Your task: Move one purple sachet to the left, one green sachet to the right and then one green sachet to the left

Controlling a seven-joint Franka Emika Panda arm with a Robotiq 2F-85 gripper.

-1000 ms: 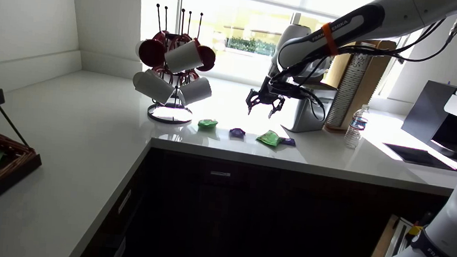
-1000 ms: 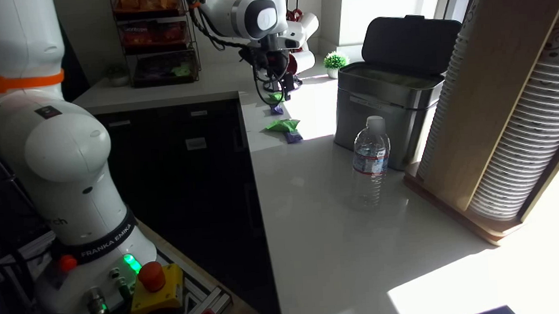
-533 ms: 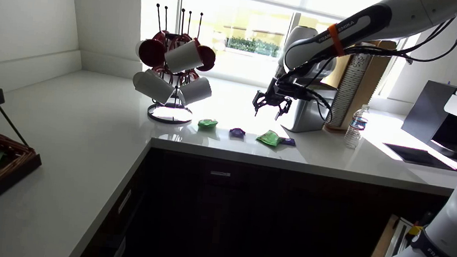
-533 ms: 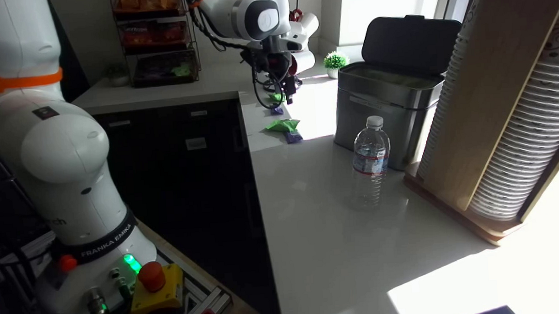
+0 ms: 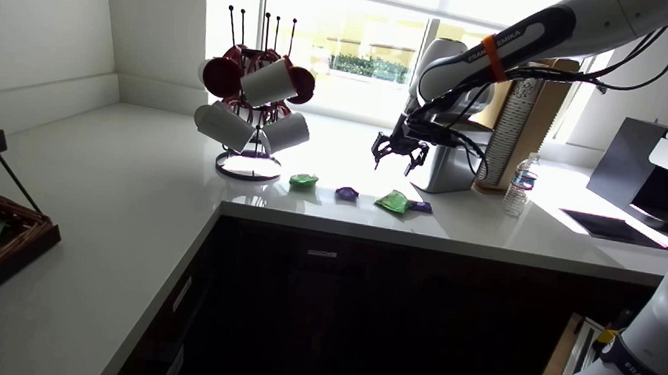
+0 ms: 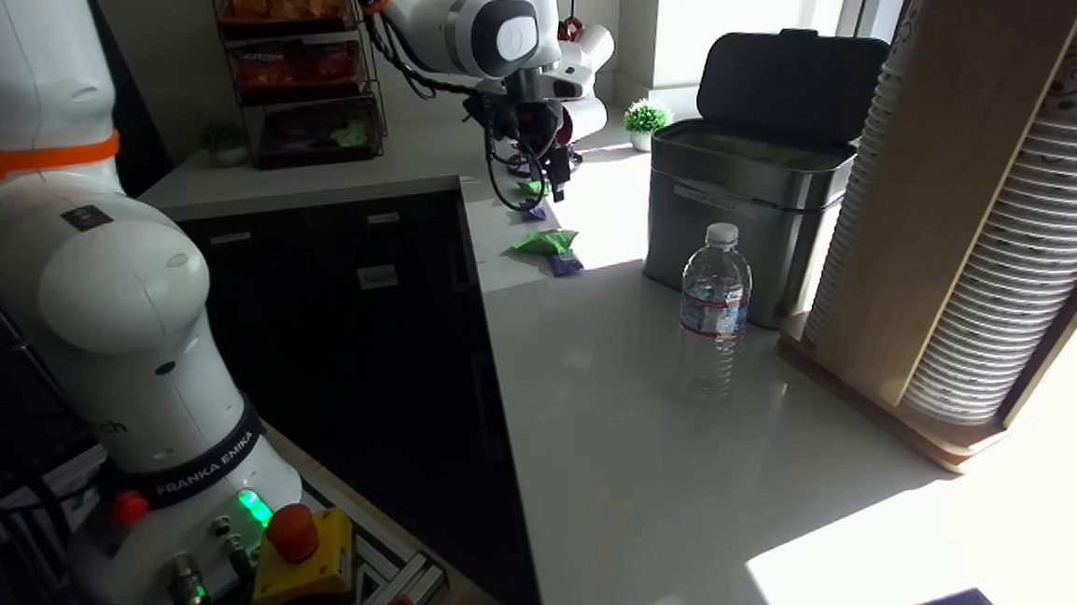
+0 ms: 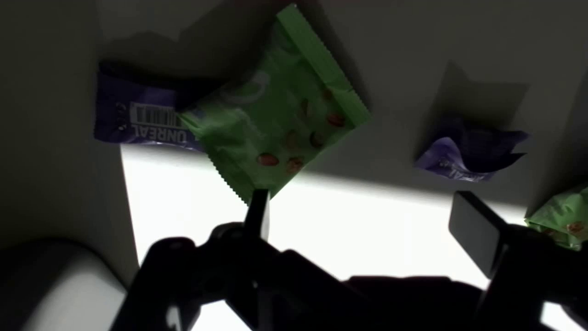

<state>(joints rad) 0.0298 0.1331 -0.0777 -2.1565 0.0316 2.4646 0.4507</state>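
Observation:
A green sachet [image 5: 395, 202] lies on the counter with a dark purple sachet [image 5: 423, 207] touching it; they also show in an exterior view as green sachet [image 6: 546, 241] and purple sachet [image 6: 565, 263]. In the wrist view the green sachet [image 7: 280, 105] partly covers an end of the purple sachet [image 7: 142, 112]. A second purple sachet [image 5: 347, 193] lies apart, also in the wrist view [image 7: 459, 154]. A second green sachet [image 5: 303, 180] lies by the mug rack, cut off in the wrist view [image 7: 562, 216]. My gripper [image 5: 392, 168] is open and empty above the counter, its fingers [image 7: 362, 200] wide apart.
A mug rack [image 5: 248, 168] stands beyond the second green sachet. A metal bin [image 6: 738, 206] with raised lid, a water bottle [image 6: 716, 301] and a cup holder [image 6: 889, 225] stand on the other side. The counter's front edge [image 5: 331, 222] is close to the sachets.
My gripper has moved toward the metal bin, to above the area by the touching green and purple sachets. It stays open. The sachets have not moved.

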